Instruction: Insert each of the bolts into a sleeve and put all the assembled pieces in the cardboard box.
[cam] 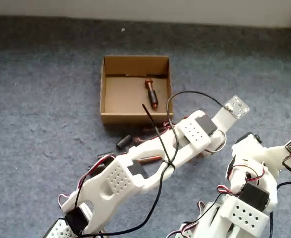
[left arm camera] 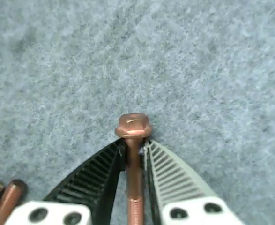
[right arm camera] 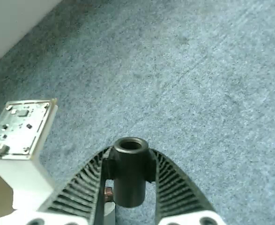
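Bolt (left arm camera: 133, 125) sits clenched in the left claw (left arm camera: 135, 143) (head poking past the tips); the right claw (right arm camera: 129, 153) grips a sleeve (right arm camera: 129, 173), bore outward. One assembled piece (cam: 151, 94) lies inside the box (cam: 135, 63).

A grey-blue carpet (cam: 46, 99) carries everything. An open brown cardboard box (cam: 130, 119) sits far centre, a short black sleeve (cam: 124, 142) just nearer.
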